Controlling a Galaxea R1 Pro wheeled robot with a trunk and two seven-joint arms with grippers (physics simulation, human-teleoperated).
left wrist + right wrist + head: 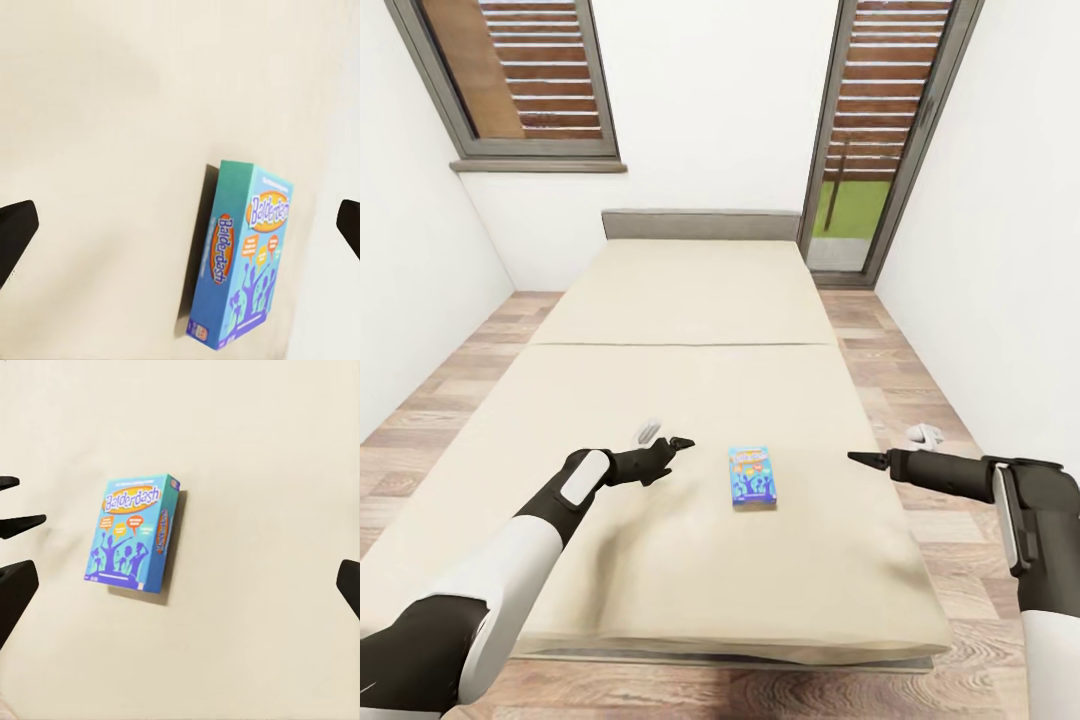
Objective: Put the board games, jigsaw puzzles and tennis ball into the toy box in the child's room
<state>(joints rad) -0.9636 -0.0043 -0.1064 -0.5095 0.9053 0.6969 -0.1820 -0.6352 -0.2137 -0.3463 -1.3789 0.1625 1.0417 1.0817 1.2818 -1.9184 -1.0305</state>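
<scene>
One board game (752,477) lies flat on the beige mattress of the bed (690,310), and I place everything else by it. It is a blue box printed with cartoon figures and the name "Balderdash", face up, near the foot end of the bed and right of its middle.

To the left of the box, my left gripper (665,441) hangs over the mattress, near the box but apart from it, pointing toward it. Its jaws stand apart: in the left wrist view the two dark fingertips (15,236) sit at opposite edges of the picture with bare mattress and the box (244,259) between them, nothing clamped.

To the right of the box, my right gripper (870,460) hangs near the bed's right edge, also pointing at the box and clear of it. Its jaws are apart too, with the fingertips (16,596) wide in the right wrist view, the box (135,532) lying on the mattress between them and untouched.

Beyond the box, at the far end of the bed, is the grey headboard (700,224). A slatted window (525,75) is up on the left and a glazed door (880,130) on the right, with wood-plank floor (920,380) along both sides.
</scene>
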